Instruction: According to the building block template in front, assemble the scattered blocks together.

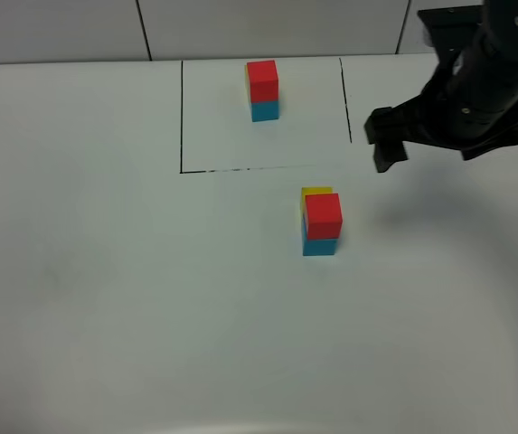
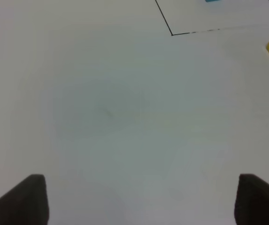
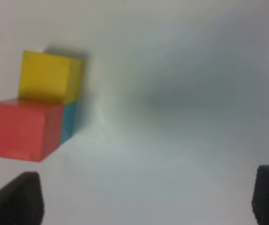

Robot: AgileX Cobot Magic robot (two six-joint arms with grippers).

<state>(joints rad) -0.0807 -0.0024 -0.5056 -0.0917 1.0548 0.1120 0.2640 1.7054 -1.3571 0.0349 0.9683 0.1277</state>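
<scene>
exterior high view: red block sits on cyan block, yellow block tucked behind, matching template afaict. looks done. right gripper spread wide, empty, stack below-left of its fingers. left gripper wide open too, holding nothing.

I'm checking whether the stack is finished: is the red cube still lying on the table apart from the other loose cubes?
No, the red cube sits on top of the cyan-blue cube, with the yellow cube right behind them.
</scene>
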